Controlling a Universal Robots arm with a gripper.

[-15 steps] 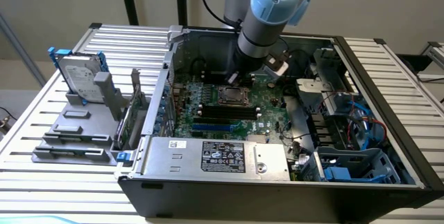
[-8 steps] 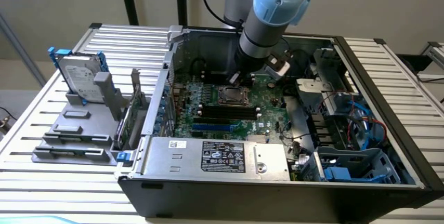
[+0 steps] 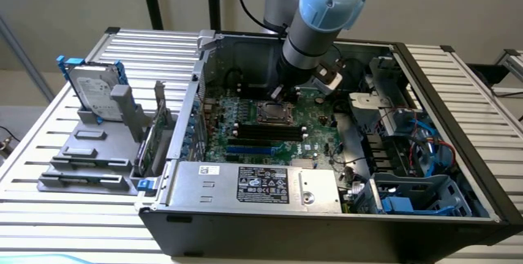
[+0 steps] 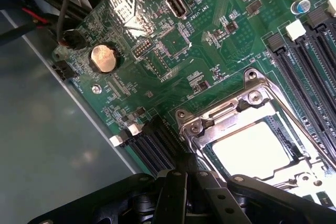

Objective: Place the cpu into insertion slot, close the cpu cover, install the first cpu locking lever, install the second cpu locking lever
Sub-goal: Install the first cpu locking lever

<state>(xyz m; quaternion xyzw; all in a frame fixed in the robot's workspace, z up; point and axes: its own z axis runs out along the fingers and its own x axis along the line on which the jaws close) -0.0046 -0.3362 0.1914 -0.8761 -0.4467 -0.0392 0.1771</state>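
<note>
Partly cut off, the end effector (image 4: 184, 167), opening indiscernible, sits by cpu cover (image 4: 231, 116).

This looks like a robotics laboratory or a test workshop, not a home or an office. A wide table of ribbed silver metal slats (image 3: 73, 215) carries a black tower computer case (image 3: 327, 239) that lies on its side with the panel off, so the green circuit board (image 3: 270, 135) and the cables are bare. A grey and light-blue industrial robot arm (image 3: 315, 31) reaches down into the case. Beside the case, on the exterior view's left, a grey plastic holder with several slots (image 3: 90, 154) keeps a silver hard drive in a blue bracket (image 3: 94, 89) upright. Behind stand black metal poles (image 3: 151, 0) and a plain beige wall (image 3: 65, 0).
</note>
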